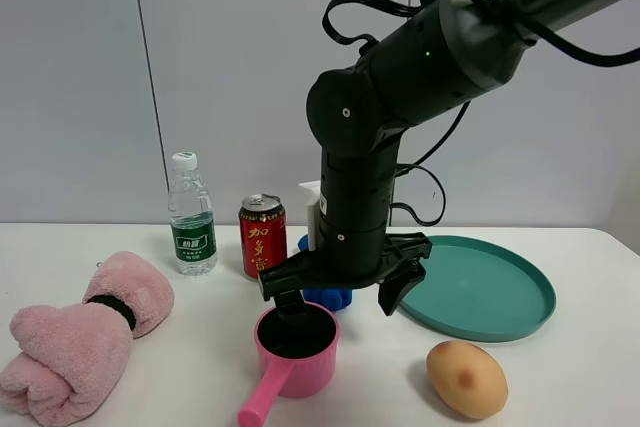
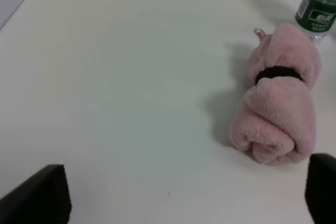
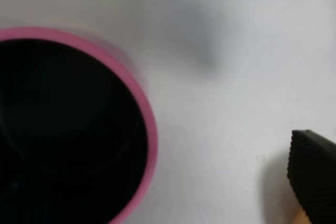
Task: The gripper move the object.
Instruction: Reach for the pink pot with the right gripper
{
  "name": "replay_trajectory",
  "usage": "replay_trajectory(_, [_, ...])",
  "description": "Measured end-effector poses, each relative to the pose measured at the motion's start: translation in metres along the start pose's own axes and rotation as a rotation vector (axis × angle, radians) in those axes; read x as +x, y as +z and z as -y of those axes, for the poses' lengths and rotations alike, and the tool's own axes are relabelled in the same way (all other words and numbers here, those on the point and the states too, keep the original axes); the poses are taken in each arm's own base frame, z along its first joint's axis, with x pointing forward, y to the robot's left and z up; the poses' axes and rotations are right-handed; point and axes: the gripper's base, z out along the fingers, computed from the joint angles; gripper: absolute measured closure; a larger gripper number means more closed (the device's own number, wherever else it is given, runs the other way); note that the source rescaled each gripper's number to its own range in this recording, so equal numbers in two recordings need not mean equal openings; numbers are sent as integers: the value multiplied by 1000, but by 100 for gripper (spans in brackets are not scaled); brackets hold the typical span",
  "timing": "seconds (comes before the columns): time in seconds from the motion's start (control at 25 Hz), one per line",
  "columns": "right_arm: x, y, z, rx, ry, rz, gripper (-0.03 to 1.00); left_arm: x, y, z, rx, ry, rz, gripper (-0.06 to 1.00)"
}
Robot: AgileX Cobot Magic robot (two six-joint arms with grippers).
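The pink toy saucepan (image 1: pixel 305 365) stands on the white table at front centre, its handle (image 1: pixel 262 397) pointing toward the front left. My right gripper (image 1: pixel 340 295) hangs open just above it. One finger (image 1: pixel 285 299) is over the pan's dark inside and the other (image 1: pixel 397 289) is outside the pan, to its right. The right wrist view shows the pan's pink rim (image 3: pixel 143 129) and one black fingertip (image 3: pixel 314 174); the other finger is hidden against the dark inside. My left gripper (image 2: pixel 181 198) is open and empty over bare table, near the rolled pink towel (image 2: pixel 278 114).
The rolled pink towel (image 1: pixel 80 332) lies at the front left. A water bottle (image 1: pixel 192 215) and a red can (image 1: pixel 262 237) stand behind the pan. A blue toy (image 1: pixel 330 296) lies under the arm. A teal plate (image 1: pixel 480 287) and a potato (image 1: pixel 466 377) are at right.
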Motion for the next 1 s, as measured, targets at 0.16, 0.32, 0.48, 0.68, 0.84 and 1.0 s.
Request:
replay_trajectory(0.16, [-5, 3, 7, -4, 18, 19, 5, 0, 0, 0, 0, 0, 0, -6])
replay_trajectory(0.32, [-6, 9, 12, 7, 26, 7, 5, 0, 0, 0, 0, 0, 0, -6])
replay_trajectory(0.48, [-8, 10, 11, -4, 23, 28, 9, 0, 0, 0, 0, 0, 0, -6])
replay_trajectory(0.68, [-8, 15, 9, -18, 28, 34, 15, 0, 0, 0, 0, 0, 0, -6])
replay_trajectory(0.84, [-7, 22, 8, -20, 33, 22, 15, 0, 0, 0, 0, 0, 0, -6])
replay_trajectory(1.0, [-6, 30, 8, -19, 33, 12, 15, 0, 0, 0, 0, 0, 0, -6])
